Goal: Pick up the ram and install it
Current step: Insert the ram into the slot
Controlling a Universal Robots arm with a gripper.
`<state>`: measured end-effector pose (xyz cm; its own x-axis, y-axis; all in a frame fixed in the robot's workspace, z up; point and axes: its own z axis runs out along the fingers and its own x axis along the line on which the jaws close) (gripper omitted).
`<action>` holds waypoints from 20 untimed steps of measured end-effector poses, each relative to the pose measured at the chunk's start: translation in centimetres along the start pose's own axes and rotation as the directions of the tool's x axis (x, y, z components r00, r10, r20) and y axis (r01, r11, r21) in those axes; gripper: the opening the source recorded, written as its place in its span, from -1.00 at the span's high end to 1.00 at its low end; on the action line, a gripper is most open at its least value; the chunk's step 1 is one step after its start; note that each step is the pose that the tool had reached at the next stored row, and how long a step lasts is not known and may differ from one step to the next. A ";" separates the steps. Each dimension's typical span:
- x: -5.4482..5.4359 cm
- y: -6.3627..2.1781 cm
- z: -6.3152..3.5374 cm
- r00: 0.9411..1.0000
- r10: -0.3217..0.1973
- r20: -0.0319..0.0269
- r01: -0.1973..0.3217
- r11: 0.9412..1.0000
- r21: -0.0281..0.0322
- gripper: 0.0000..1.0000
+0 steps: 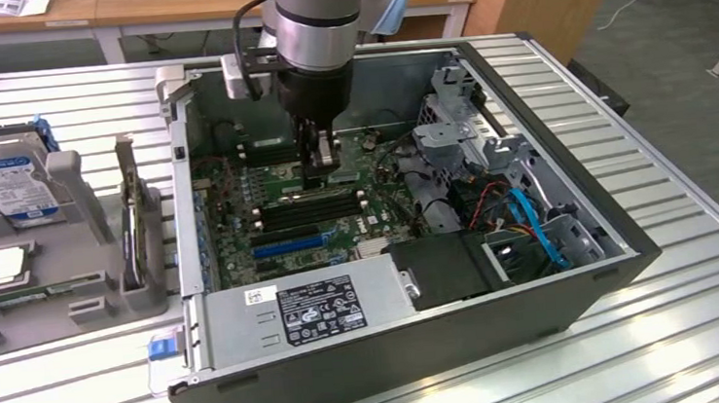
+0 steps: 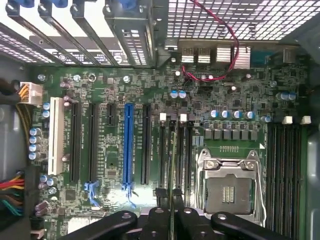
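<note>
Black two-finger gripper (image 1: 320,166), jaws narrowed on the long, thin green ram stick (image 2: 172,155), holds it edge-down just above the black memory slots (image 2: 163,150) mid-board on the green motherboard (image 2: 110,85) inside the open grey computer case (image 1: 451,350); the install step is in hand, and seating calls for exact alignment with one slot

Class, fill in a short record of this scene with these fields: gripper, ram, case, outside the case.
gripper: shut on the ram, lowered inside the case
ram: seen edge-on in the grip, over the black slots beside the socket; cannot tell if it is seated
case: open, lying on the slatted table
outside the case: hard drive standing in a grey holder, at the exterior view's left
</note>
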<state>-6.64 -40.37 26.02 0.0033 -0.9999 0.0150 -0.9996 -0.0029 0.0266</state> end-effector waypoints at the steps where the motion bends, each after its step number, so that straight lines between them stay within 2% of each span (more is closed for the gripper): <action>1: 0.0 0.31 0.00 1.000 0.000 0.000 0.000 1.000 0.000 0.73; 3: 0.0 1.21 0.03 1.000 0.000 0.000 0.000 1.000 0.001 0.73; 4: 0.0 1.36 0.04 1.000 0.000 0.000 0.000 1.000 0.001 0.73; 7: 0.0 1.36 0.06 1.000 -0.002 0.000 0.002 1.000 0.001 0.73; 10: 0.0 1.35 0.10 0.999 -0.046 -0.001 0.046 0.999 0.002 0.73; 13: 0.0 1.35 0.14 0.999 -0.050 -0.001 0.050 0.999 0.002 0.73; 20: 0.0 1.32 1.39 0.999 -0.050 -0.001 0.050 0.999 0.002 0.73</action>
<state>-8.00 -40.37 24.66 0.0537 -0.9985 0.0148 -0.9983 -0.0533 0.0252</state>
